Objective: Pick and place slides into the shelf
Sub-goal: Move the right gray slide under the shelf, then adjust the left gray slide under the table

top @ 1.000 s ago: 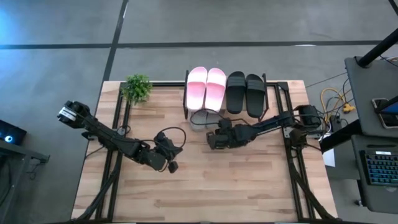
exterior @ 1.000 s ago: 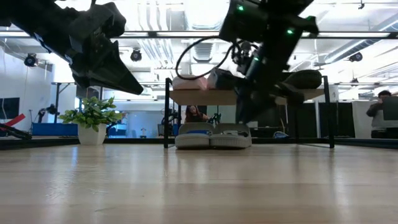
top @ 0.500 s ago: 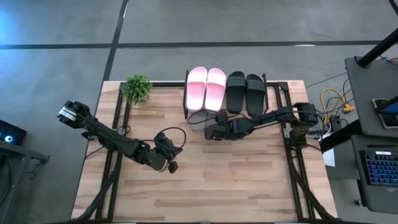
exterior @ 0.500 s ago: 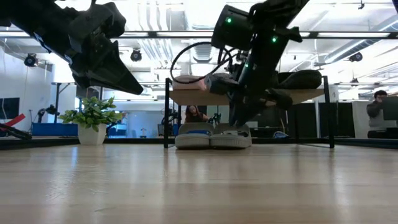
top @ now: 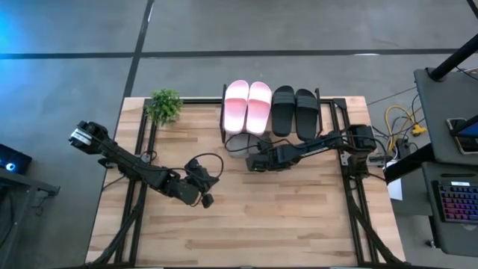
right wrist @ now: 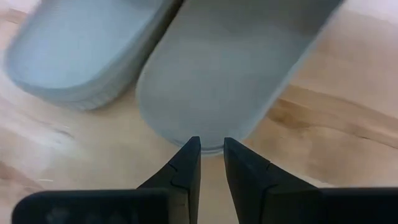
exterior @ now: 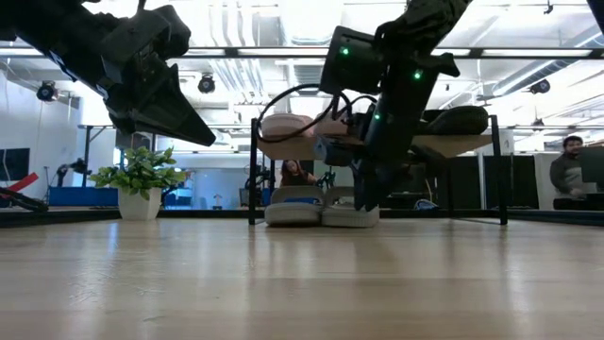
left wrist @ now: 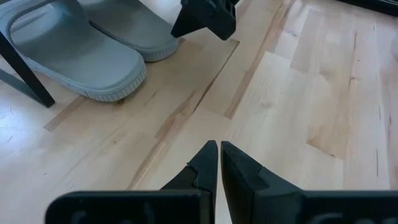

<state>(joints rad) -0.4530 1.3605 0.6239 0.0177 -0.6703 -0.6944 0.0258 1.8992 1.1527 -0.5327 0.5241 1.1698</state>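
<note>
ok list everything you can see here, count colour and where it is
pink slides: two, pale pink, side by side on the shelf top, left half
black slides: two, black, on the shelf top, right half
grey-green slides: two, grey-green, side by side on the table under the shelf
shelf: one, light wood top on a thin black frame, far edge of the table
potted plant: one, green in a white pot, far left of the table
table: one, light wood planks
people: two, in the room behind
left gripper: shut, above bare table, left of centre
right gripper: nearly shut, tips at one grey-green slide's edge
</note>
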